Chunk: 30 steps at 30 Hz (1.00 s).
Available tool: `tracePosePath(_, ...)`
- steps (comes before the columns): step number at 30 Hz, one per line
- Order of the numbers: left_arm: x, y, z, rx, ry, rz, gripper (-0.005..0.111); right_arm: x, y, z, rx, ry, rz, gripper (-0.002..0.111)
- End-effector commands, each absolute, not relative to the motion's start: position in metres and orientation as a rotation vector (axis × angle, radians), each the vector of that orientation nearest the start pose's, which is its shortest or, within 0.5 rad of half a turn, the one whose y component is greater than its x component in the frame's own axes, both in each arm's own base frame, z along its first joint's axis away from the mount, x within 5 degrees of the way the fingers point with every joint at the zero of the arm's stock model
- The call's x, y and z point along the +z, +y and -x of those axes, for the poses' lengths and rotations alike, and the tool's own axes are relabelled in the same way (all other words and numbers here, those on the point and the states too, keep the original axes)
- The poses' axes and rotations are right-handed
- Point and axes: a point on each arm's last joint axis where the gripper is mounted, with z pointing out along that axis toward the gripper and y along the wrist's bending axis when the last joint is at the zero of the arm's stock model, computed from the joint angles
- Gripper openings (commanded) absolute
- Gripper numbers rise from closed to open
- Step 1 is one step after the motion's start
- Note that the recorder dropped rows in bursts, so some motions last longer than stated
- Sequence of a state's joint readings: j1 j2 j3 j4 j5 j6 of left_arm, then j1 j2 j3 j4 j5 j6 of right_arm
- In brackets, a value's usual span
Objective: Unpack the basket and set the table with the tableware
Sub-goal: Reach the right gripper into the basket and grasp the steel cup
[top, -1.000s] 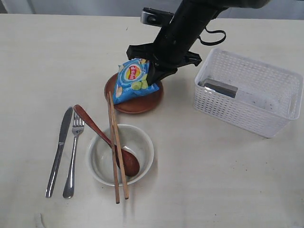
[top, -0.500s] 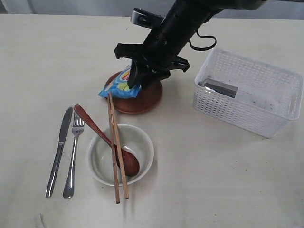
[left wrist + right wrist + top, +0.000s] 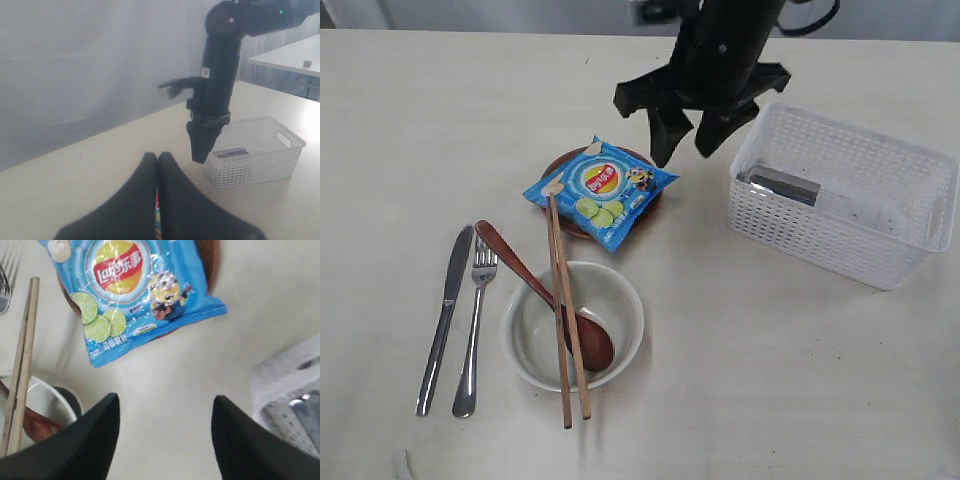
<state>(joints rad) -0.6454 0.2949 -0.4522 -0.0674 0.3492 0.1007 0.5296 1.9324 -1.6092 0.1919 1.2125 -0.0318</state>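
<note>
Hovering over the pale cream surface (image 3: 800,380) between the brown round plate (image 3: 563,163) and the white perforated plastic basket (image 3: 840,245), the right hand (image 3: 682,150) stands half open and empty. The blue snack bag (image 3: 601,190) lies flat across the plate, probably parked there to clear the basket, where a grey item (image 3: 785,185) lies, so unpacking looks unfinished. The left hand (image 3: 158,159) is pinched shut on nothing, held back out of the way.
</note>
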Motion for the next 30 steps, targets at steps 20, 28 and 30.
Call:
tracePosePath(20, 0.314, -0.044, -0.054, -0.498, 1.595, -0.565, 0.0, 0.189, 0.032, -0.288, 0.779, 2.771, -0.293, 0.053)
tracePosePath(28, 0.314, -0.044, -0.054, -0.498, 1.595, -0.565, 0.0, 0.163, 0.029, -0.3, 0.735, 2.784, -0.345, 0.053)
tracePosePath(30, 0.314, -0.044, -0.054, -0.498, 1.595, -0.565, 0.0, 0.16, 0.03, -0.302, 0.758, 2.771, -0.329, 0.053)
